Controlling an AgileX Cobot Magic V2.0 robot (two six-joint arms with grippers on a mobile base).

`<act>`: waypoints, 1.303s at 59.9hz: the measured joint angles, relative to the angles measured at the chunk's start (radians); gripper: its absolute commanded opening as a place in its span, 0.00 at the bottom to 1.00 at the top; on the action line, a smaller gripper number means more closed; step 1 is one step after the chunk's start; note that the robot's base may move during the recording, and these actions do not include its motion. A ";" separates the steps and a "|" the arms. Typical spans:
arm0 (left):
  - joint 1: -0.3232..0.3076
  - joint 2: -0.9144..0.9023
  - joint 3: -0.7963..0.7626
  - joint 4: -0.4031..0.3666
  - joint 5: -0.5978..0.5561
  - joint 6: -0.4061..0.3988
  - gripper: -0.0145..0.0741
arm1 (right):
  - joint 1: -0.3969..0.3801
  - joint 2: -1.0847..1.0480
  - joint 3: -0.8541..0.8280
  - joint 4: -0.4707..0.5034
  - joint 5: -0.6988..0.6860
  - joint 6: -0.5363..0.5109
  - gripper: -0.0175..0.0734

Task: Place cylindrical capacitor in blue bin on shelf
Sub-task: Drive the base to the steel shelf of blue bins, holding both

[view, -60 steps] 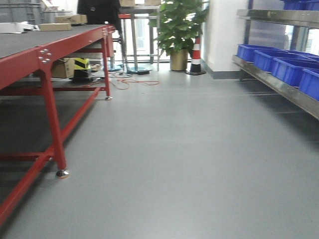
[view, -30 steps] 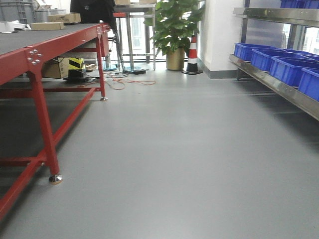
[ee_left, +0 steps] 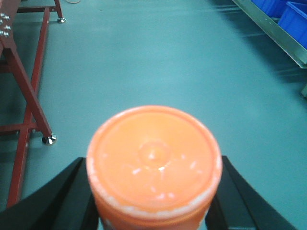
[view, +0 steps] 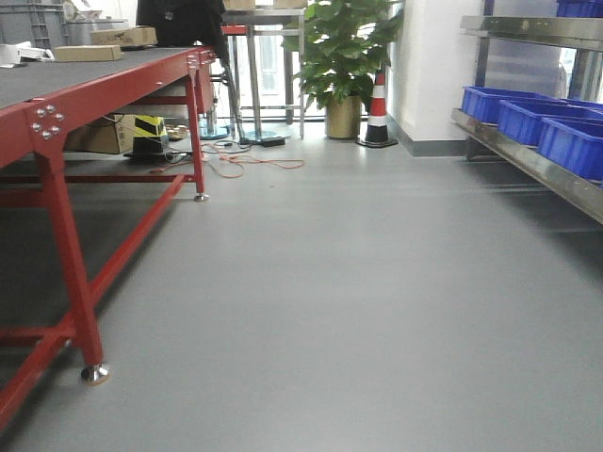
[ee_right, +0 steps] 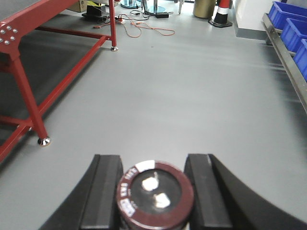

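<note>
**Front view.** A smooth grey floor (view: 358,282) is shown stretching ahead, with nothing lying on the near part. A red-framed table (view: 94,85) is set at nine o'clock, with cardboard boxes (view: 89,52) on its far end. The steel shelf (view: 528,160) is seen at three o'clock, with blue bins (view: 528,118) lined along it. Toward twelve o'clock a potted plant (view: 344,47), a striped cone (view: 379,108) and loose cables (view: 254,165) are found against a bright window wall. No arm is shown here.

**Left wrist view.** At six o'clock the left gripper (ee_left: 153,201) is closed on an orange tub (ee_left: 153,158), which is seen end-on with a black finger pressed to each side. Floor is seen beyond it, and the shelf edge lies at two o'clock.

**Right wrist view.** At six o'clock the right gripper (ee_right: 154,197) is clamped on the capacitor (ee_right: 156,189). Its dark round top with two pale terminals is turned to the camera.

**Progress.** The pick-up is judged done, and the part is being carried. The shelf lies well apart, off to the right. The approach, the reach over a bin and the release are left to do.
</note>
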 measured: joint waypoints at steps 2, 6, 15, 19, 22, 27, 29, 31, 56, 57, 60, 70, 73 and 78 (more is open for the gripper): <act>0.000 0.000 0.000 0.000 0.000 0.000 0.04 | 0.000 0.000 0.000 0.000 0.000 0.000 0.05; 0.000 0.000 0.000 0.000 0.000 0.000 0.04 | 0.000 0.000 0.000 0.000 0.000 0.000 0.05; 0.000 0.000 0.000 0.000 0.000 0.000 0.04 | 0.000 0.000 0.000 0.000 0.000 0.000 0.05; 0.000 0.000 0.000 0.000 0.000 0.000 0.04 | 0.000 0.000 0.000 0.000 0.000 0.000 0.05; 0.000 0.000 0.000 0.000 0.000 0.000 0.04 | 0.000 0.000 0.000 0.000 0.000 0.000 0.05; 0.000 0.000 0.000 0.000 0.000 0.000 0.04 | 0.000 0.000 0.000 0.000 0.000 0.000 0.05; 0.000 0.000 0.000 0.000 0.000 0.000 0.04 | 0.000 0.000 0.000 0.000 0.000 0.000 0.05; 0.000 0.000 0.000 0.000 0.000 0.000 0.04 | 0.000 0.000 0.000 0.000 0.000 0.000 0.05; 0.000 0.000 0.000 0.000 0.000 0.000 0.04 | 0.000 0.000 0.000 0.000 0.000 0.000 0.05; 0.000 0.000 0.000 0.000 0.000 0.000 0.04 | 0.000 0.000 0.000 0.000 0.000 0.000 0.05; 0.000 0.000 0.000 0.000 0.000 0.000 0.04 | 0.000 0.000 0.000 0.000 0.000 0.000 0.05; 0.000 0.000 0.000 0.000 0.000 0.000 0.04 | 0.000 0.000 0.000 0.002 0.000 0.000 0.05; 0.000 0.000 0.000 0.000 0.000 0.000 0.04 | 0.000 0.000 0.000 0.002 0.000 0.000 0.05; 0.000 0.000 0.000 0.000 0.000 0.000 0.04 | 0.000 0.000 0.000 0.002 0.000 0.000 0.05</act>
